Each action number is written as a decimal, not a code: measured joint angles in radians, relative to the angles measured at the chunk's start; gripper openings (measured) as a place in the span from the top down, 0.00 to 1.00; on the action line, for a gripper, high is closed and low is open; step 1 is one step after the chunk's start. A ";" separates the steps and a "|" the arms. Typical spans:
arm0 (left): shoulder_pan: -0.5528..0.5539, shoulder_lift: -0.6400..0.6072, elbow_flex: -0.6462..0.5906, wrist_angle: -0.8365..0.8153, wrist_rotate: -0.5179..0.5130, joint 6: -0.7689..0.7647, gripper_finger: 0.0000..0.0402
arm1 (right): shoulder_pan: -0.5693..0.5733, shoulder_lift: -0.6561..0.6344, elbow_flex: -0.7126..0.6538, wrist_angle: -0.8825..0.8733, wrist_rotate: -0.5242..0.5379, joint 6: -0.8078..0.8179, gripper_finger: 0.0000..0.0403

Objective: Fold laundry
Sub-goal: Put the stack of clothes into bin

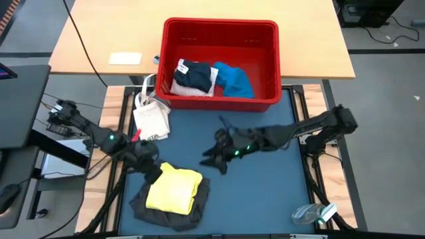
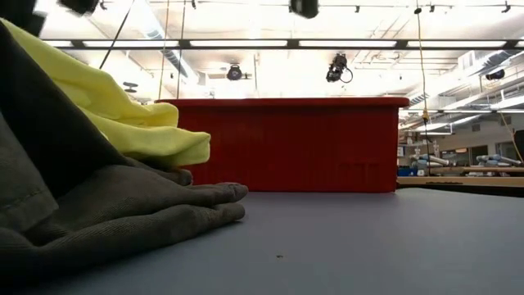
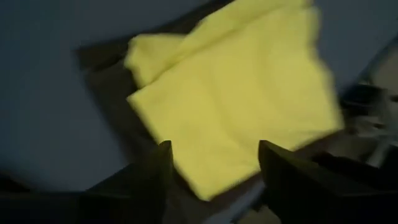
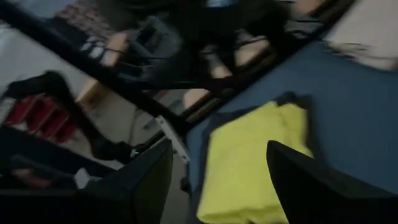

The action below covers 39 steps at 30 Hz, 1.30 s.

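left tool [image 1: 151,167] spread wide, pinching nothing, hanging just at 10 o'clock of the folded bright yellow cotton t-shirt [image 1: 174,189]. right tool [image 1: 219,158] also spread and empty, near mid-worktop. yellow t-shirt lying atop the crumpled dark grey garment [image 1: 199,206] at 7 o'clock on the blue worktop [image 1: 265,186]. soft, light, floppy, likely to slump if lifted; best pinched at a folded edge or corner. more cloth in the red plastic basket [image 1: 265,99] at 12 o'clock.
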 joint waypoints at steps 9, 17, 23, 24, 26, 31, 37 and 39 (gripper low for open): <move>-0.116 -0.031 -0.359 0.213 -0.006 -0.133 0.11 | 0.086 0.190 -0.024 0.168 0.096 0.285 0.35; -0.116 -0.033 -0.496 0.420 -0.035 -0.048 0.06 | 0.221 0.216 -0.023 0.015 0.331 0.532 0.35; -0.110 -0.033 -0.607 0.656 -0.061 -0.002 0.06 | 0.312 0.216 -0.023 -0.114 0.434 0.732 0.35; -0.106 -0.034 -0.629 0.689 -0.065 -0.007 0.06 | 0.324 0.216 -0.023 -0.126 0.450 0.760 0.35; -0.094 -0.037 -0.672 0.761 -0.066 -0.019 0.06 | 0.340 0.230 -0.022 -0.140 0.455 0.802 0.35; -0.046 -0.034 -0.741 0.963 -0.076 -0.025 0.20 | 0.342 0.326 -0.022 -0.152 0.397 0.864 0.33; -0.012 -0.031 -0.743 1.083 -0.058 0.035 0.53 | 0.335 0.453 -0.024 0.026 0.248 0.925 0.28; -0.015 -0.031 -0.744 1.102 -0.054 0.054 0.60 | 0.346 0.481 -0.024 0.115 0.255 0.951 0.25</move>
